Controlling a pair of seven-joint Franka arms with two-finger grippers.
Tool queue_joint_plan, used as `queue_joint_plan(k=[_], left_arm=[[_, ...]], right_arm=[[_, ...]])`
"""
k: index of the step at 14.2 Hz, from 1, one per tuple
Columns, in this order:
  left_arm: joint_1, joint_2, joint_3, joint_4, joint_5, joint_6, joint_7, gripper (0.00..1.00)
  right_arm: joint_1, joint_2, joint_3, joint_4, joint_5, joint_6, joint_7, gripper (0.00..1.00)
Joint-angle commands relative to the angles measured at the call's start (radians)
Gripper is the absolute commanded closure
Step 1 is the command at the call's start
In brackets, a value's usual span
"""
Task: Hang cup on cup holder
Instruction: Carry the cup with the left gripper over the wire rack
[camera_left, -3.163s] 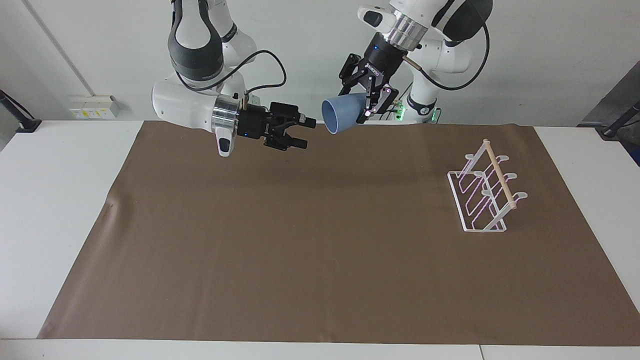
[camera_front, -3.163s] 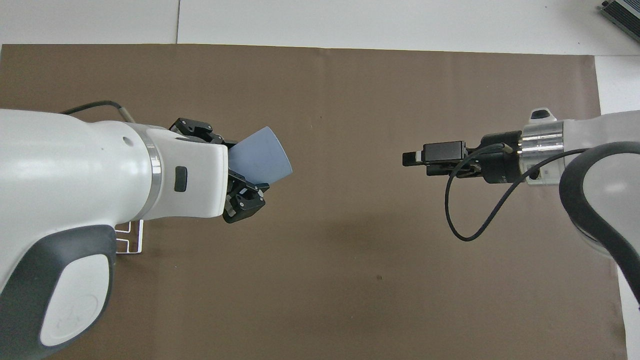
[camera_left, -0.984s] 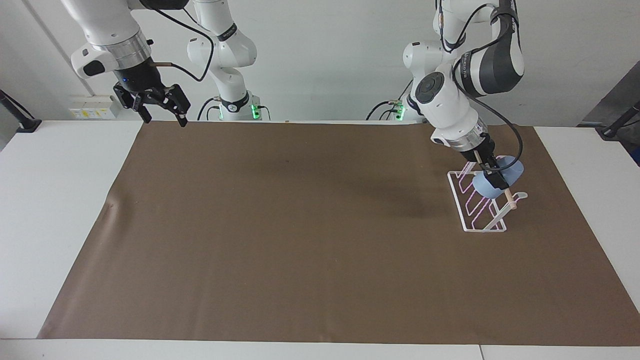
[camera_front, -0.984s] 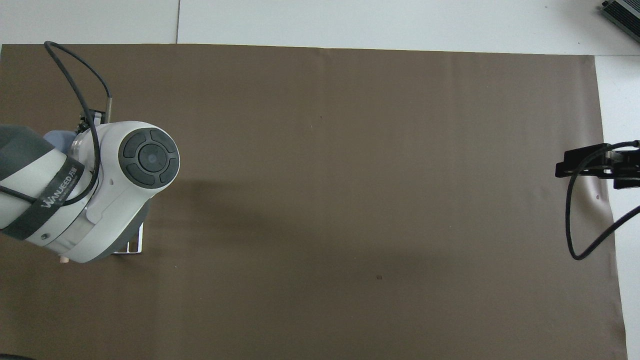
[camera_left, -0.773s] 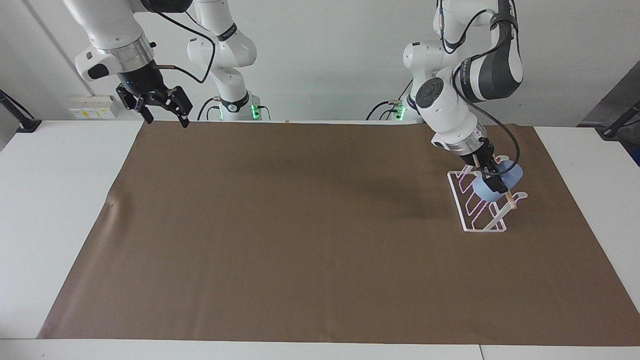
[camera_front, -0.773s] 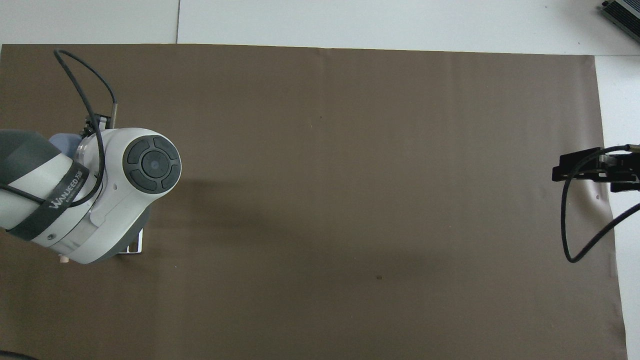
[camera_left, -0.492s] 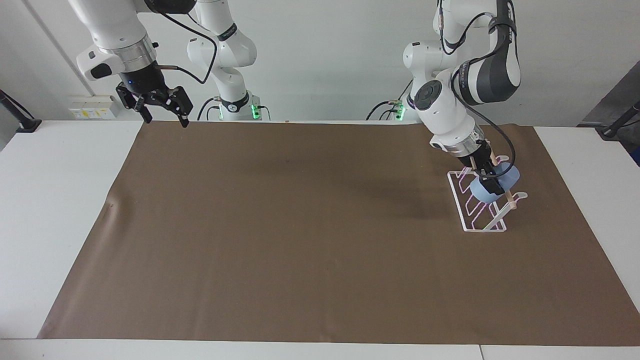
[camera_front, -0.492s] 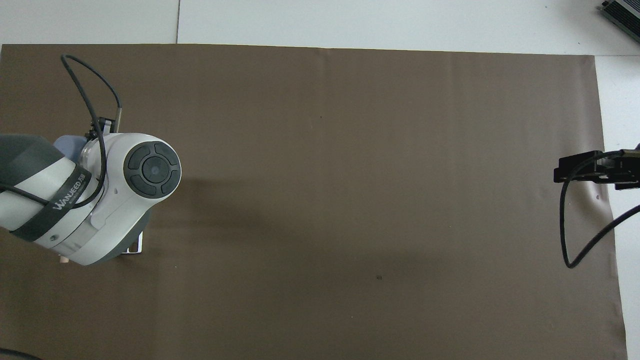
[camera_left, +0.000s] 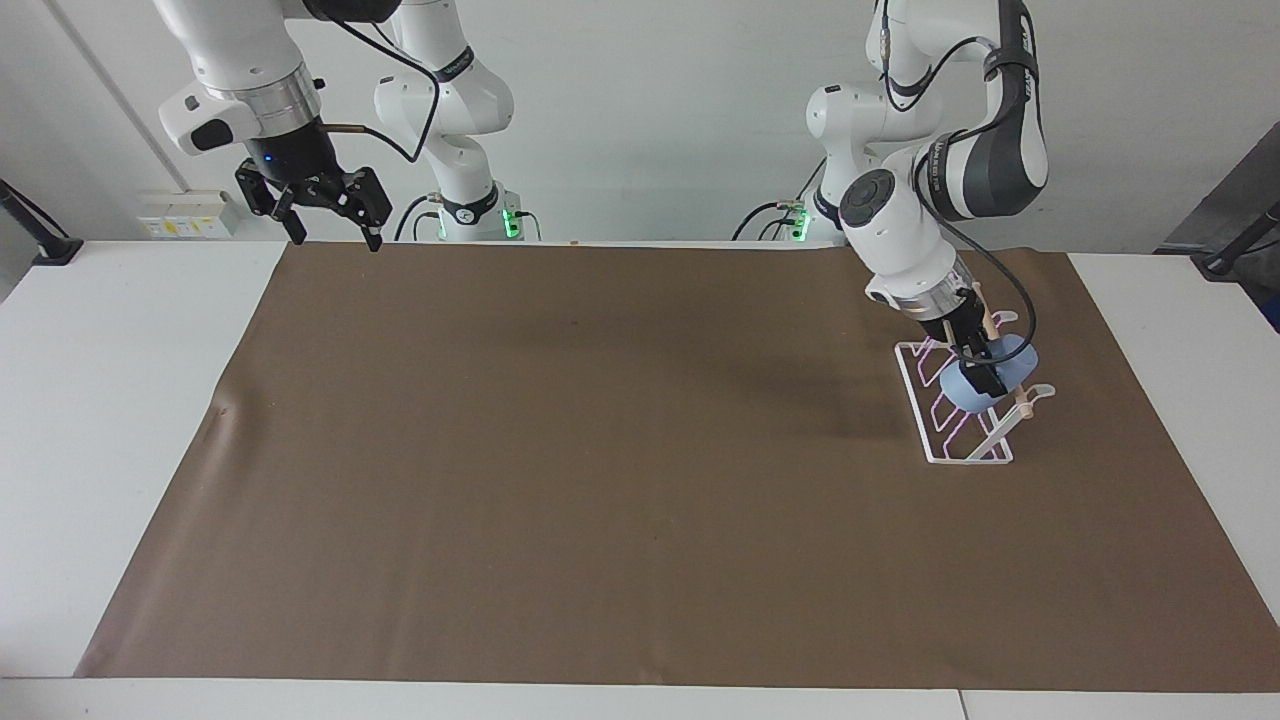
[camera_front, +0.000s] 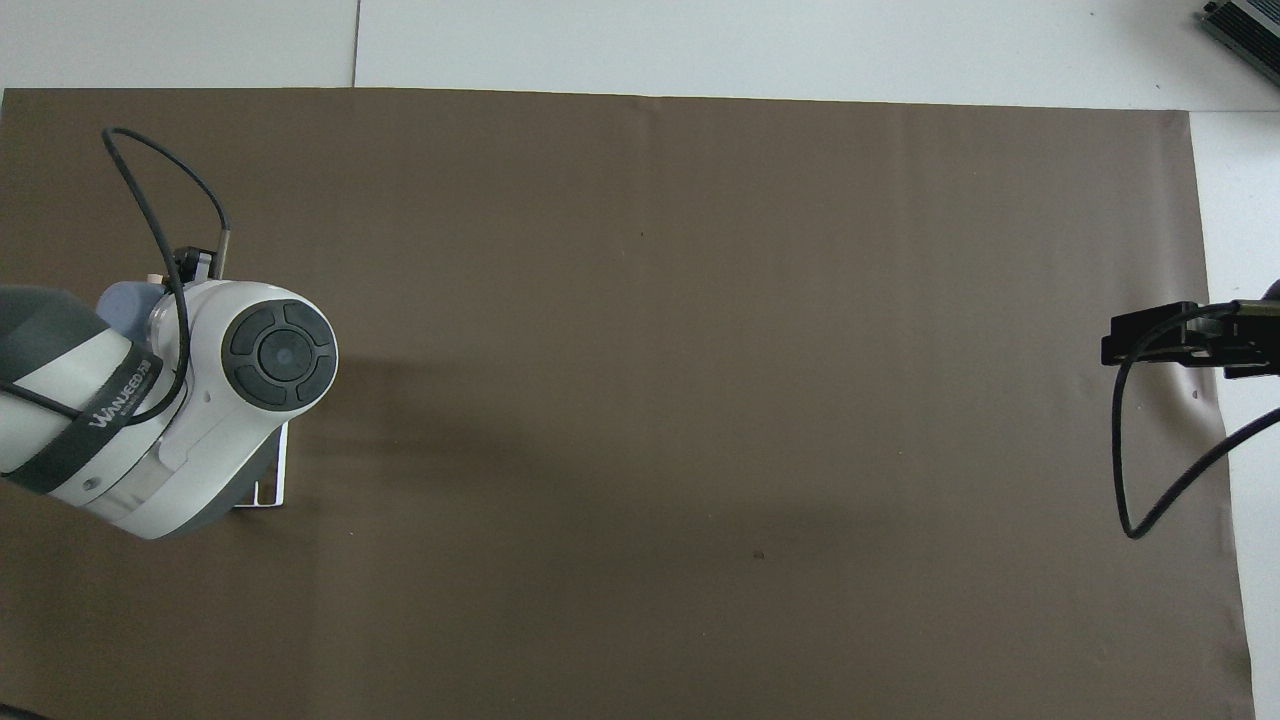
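Observation:
The light-blue cup (camera_left: 1018, 358) is tilted against the upper pegs of the white wire cup holder (camera_left: 968, 460), beside its wooden rod. My left gripper (camera_left: 984, 376) reaches down from above and is shut on the cup. I cannot tell whether a peg is inside the cup. In the overhead view the left arm hides most of it: only a sliver of the cup (camera_front: 125, 298) and a corner of the cup holder (camera_front: 272, 497) show. My right gripper (camera_left: 327, 216) hangs open and holds nothing, raised over the mat's edge at the right arm's end, and appears again as the right gripper (camera_front: 1150, 345).
A brown mat (camera_left: 600, 480) covers most of the white table (camera_left: 110, 400). The cup holder stands on the mat toward the left arm's end. A black cable loops off each wrist.
The left gripper has carried the cup across and down onto the cup holder's upper pegs. The right gripper has moved well outward and up and stays open.

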Motion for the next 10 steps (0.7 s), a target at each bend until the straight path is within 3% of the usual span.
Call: queue_joint_plan(k=[1,2,3,4,5,7,8,10], left_arm=[[0.015,-0.038,-0.004,-0.043,0.023,0.036,0.01,1.0],[0.015,-0.038,-0.004,-0.043,0.023,0.045,0.011,0.98],[0.018,-0.04,-0.004,-0.049,0.023,0.059,0.014,0.87],[0.018,-0.04,-0.004,-0.055,0.023,0.067,0.014,0.56],[0.018,-0.04,-0.004,-0.055,0.023,0.073,0.024,0.37],[0.044,-0.035,-0.004,-0.051,0.017,0.112,0.06,0.32],[0.058,-0.032,-0.004,-0.049,0.017,0.126,0.074,0.08],[0.06,-0.031,-0.004,-0.048,0.014,0.131,0.086,0.07]], right_arm=[[-0.006,-0.019,0.006,-0.02,-0.012,-0.002,-0.013,0.0],[-0.007,-0.019,0.006,-0.021,-0.012,-0.003,-0.013,0.0],[-0.006,-0.019,0.006,-0.021,-0.012,-0.002,-0.013,0.0],[-0.007,-0.019,0.006,-0.021,-0.012,-0.002,-0.012,0.0],[-0.007,-0.019,0.006,-0.021,-0.01,-0.002,-0.012,0.0],[-0.007,-0.019,0.006,-0.026,-0.01,0.0,-0.01,0.0],[-0.007,-0.019,0.006,-0.027,-0.01,0.0,-0.01,0.0],[-0.007,-0.019,0.006,-0.026,-0.012,0.0,-0.01,0.0]])
